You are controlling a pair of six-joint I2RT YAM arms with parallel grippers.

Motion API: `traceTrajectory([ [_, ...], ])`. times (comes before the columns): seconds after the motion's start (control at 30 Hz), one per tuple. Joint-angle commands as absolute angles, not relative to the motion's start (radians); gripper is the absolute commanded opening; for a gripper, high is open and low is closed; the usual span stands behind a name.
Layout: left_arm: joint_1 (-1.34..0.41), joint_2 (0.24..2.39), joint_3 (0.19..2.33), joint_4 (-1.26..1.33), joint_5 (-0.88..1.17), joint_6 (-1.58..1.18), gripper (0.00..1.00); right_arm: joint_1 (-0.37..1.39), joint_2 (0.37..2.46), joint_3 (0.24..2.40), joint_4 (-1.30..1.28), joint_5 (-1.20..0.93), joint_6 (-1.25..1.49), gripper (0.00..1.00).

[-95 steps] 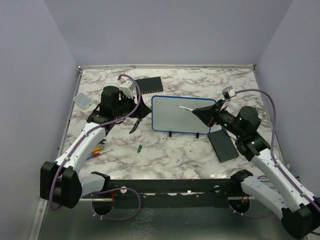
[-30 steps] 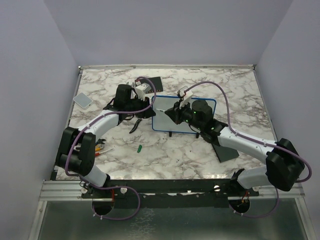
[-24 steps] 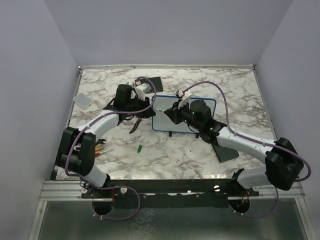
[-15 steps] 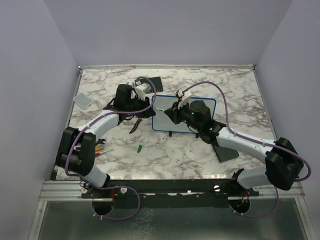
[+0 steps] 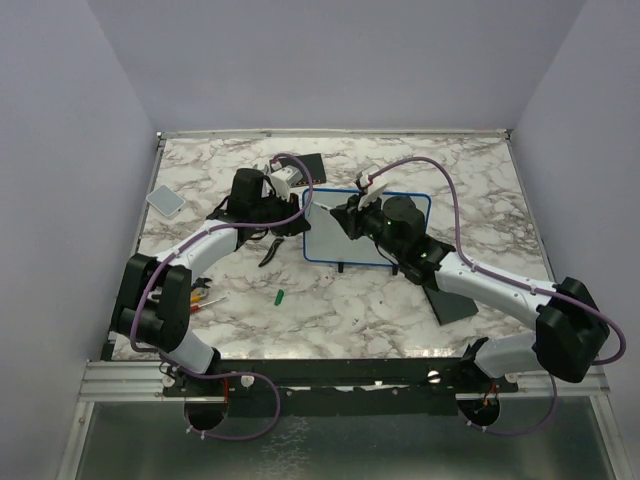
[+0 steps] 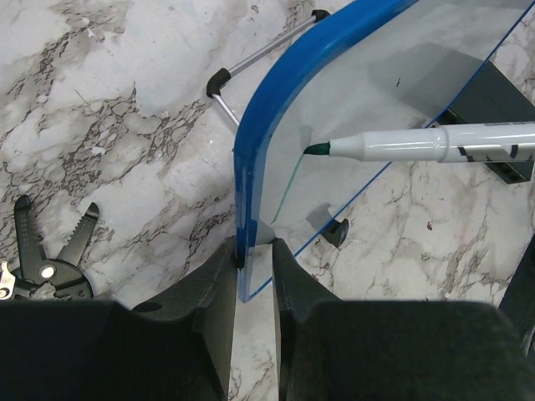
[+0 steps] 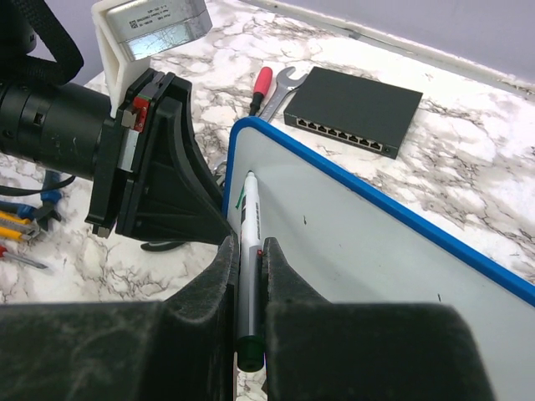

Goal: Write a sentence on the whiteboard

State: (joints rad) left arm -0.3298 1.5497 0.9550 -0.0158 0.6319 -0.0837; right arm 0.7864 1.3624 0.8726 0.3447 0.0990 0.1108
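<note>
The right gripper (image 7: 248,255) is clenched on a white marker (image 7: 249,219), with the barrel pinched between its fingers and the dark green tip (image 6: 318,149) aimed at the whiteboard (image 7: 368,242). The tip sits at the board's left end, on the surface or just off it; the views do not settle whether it touches. A thin green stroke (image 6: 288,185) runs down from the tip beside the blue rim (image 6: 259,125), and it is the only writing visible. The sentence therefore appears barely begun, at its first letter. The left gripper (image 6: 253,269) is grasping the board's left rim, one finger on each face, to steady it. From above, the whiteboard (image 5: 335,245) stands on its black feet around mid-table, between the two arms. A black box with ports (image 5: 298,168) lies just beyond its far left corner. A flat black pad (image 5: 447,290) lies near and to the right, and pliers (image 6: 50,251) lie on the marble to the left. The next move probably calls for light, even pressure on the tip. It also calls for small strokes working rightward along the upper part of the face, leaving room for a second line. The left grip must brace the board, since pressing too hard could tip or slide it.
</note>
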Motion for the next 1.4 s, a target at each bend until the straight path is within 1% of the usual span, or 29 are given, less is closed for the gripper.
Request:
traceTrajectory([
  [0.0,-0.346,1.551,0.966,-0.016,0.643,-0.072,0.21,0.782,1.347,0.891,0.359,0.183,0.079,0.01],
  [0.73,-0.350,1.539,0.966,-0.017,0.640,-0.070,0.21,0.805,1.345,0.796,0.294,0.182,0.120,0.01],
  [1.1,-0.351,1.537,0.966,-0.019,0.639,-0.068,0.21,0.815,1.351,0.815,0.291,0.214,0.114,0.01],
  [1.37,-0.352,1.535,0.966,-0.023,0.633,-0.063,0.21,0.816,1.323,0.847,0.291,0.277,0.099,0.01],
])
